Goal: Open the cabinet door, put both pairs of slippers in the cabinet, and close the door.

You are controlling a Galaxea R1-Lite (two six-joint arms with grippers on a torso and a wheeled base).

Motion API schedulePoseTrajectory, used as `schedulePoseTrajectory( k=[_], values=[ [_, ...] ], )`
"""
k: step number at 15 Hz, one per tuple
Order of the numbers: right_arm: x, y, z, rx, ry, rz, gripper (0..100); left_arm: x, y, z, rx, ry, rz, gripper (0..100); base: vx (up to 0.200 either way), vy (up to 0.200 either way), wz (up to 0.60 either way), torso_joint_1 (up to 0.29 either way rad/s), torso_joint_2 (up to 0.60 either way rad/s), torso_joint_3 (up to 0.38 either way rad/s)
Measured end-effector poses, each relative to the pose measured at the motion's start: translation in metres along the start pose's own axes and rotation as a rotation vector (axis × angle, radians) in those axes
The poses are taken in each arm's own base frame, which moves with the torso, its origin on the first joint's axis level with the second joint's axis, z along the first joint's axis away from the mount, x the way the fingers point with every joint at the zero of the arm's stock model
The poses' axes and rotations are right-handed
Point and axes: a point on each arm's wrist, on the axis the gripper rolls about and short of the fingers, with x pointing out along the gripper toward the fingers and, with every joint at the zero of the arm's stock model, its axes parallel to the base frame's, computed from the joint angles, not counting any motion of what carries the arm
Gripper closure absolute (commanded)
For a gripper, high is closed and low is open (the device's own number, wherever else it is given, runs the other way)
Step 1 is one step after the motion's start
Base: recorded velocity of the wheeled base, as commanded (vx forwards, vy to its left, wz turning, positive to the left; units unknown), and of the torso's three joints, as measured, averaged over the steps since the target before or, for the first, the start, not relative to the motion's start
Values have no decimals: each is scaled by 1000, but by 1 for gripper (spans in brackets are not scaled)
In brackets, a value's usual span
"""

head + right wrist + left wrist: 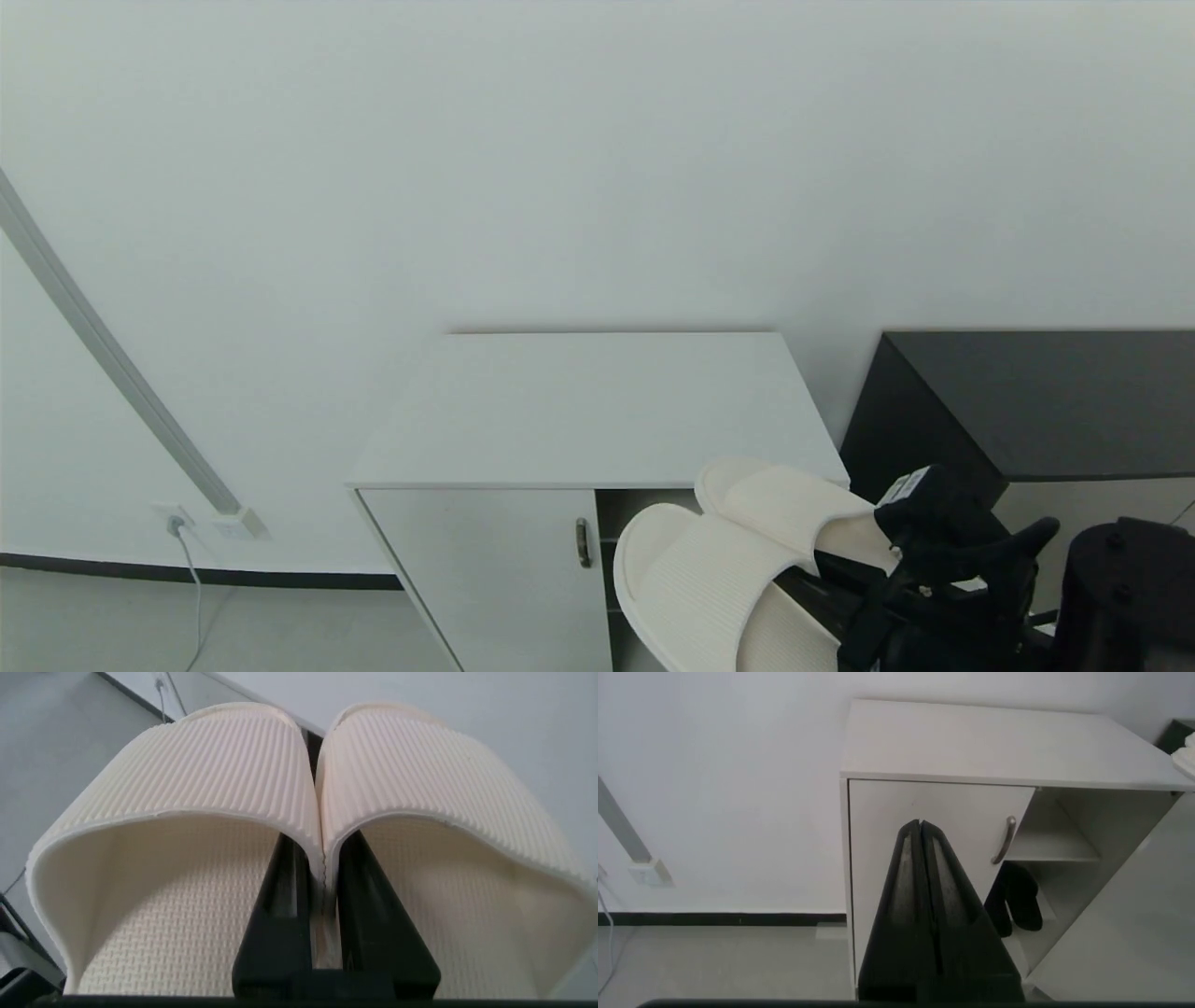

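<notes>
Cream slippers (709, 579) before open cabinet (597, 411); black pair (1018, 901) inside.

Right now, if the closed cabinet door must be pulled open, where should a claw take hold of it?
Take the metal handle, by the door edge beside the open compartment. It is a slim upright bar standing off the panel, so come from the front, one finger on each side.

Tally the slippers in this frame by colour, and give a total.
Cream slippers: 2
Black slippers: 2
Total: 4
</notes>
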Motion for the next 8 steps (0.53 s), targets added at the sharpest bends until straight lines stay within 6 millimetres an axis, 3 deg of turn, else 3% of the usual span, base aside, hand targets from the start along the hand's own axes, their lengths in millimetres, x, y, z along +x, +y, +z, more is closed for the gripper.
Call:
schedulePoseTrajectory(
  k=[8],
  values=[
    [-1, 4, -5, -9, 21, 20, 100, 0, 0, 0, 0, 0, -1, 100, 0, 0, 0, -157, 348, 190]
  ],
)
